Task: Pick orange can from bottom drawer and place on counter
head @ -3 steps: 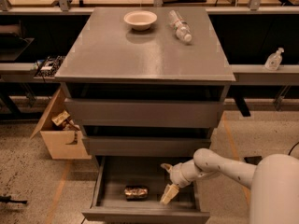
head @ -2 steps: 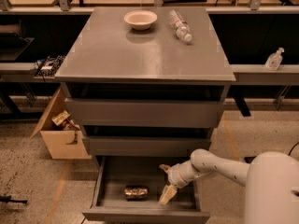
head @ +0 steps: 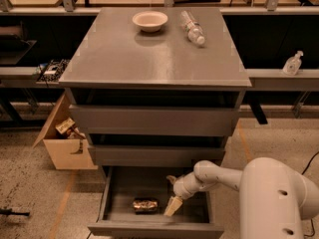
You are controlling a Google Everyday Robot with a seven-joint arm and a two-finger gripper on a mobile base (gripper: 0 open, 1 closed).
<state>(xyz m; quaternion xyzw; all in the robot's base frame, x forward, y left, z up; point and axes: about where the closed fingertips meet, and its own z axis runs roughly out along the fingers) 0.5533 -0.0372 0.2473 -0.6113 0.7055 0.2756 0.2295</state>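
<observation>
The orange can (head: 145,205) lies on its side on the floor of the open bottom drawer (head: 154,228), left of centre. My gripper (head: 172,197) reaches down into the drawer from the right on a white arm, its tan fingertips (head: 171,207) a short way right of the can and not touching it. The grey counter (head: 149,54) tops the cabinet above.
On the counter stand a white bowl (head: 150,21) and a clear plastic bottle (head: 192,27) lying down. An open cardboard box (head: 65,141) sits on the floor left of the cabinet. A sanitizer bottle (head: 292,63) stands on the right shelf. A wooden workbench runs behind.
The gripper has moved a little left inside the drawer, closer to the can. The can has not moved.
</observation>
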